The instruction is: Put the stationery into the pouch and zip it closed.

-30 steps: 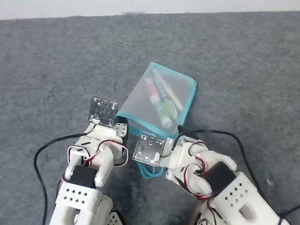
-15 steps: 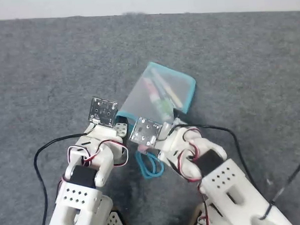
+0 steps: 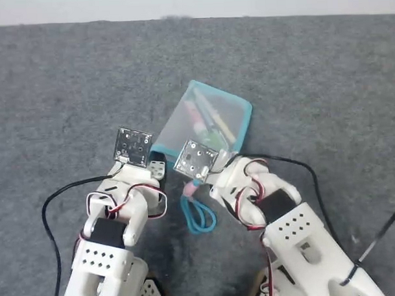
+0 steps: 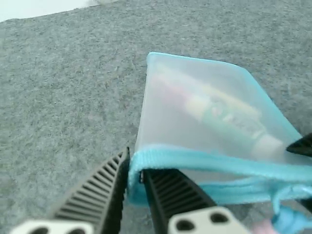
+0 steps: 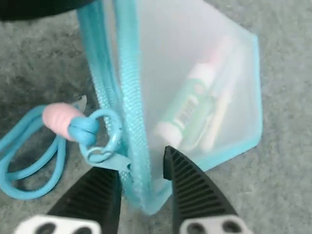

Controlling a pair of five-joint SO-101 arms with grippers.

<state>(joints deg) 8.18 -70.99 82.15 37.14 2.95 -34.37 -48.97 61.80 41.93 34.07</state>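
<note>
The pouch [image 3: 176, 130] lies on the grey worktop [image 3: 324, 72] with the stationery [image 3: 208, 120] inside it. Its zip edge faces the arms, and wide worktop lies beyond its far edge and both side edges. The left end effector [image 4: 135, 165] is closed tight on one corner of the zip edge. The right end effector [image 5: 139, 163] is narrowed onto the same edge beside the slider. The cord loop [image 3: 198, 216] lies on the arms' side of the pouch. Compared with one second before, the right arm has moved forward onto the zip edge, and the pouch has shifted slightly with it.
</note>
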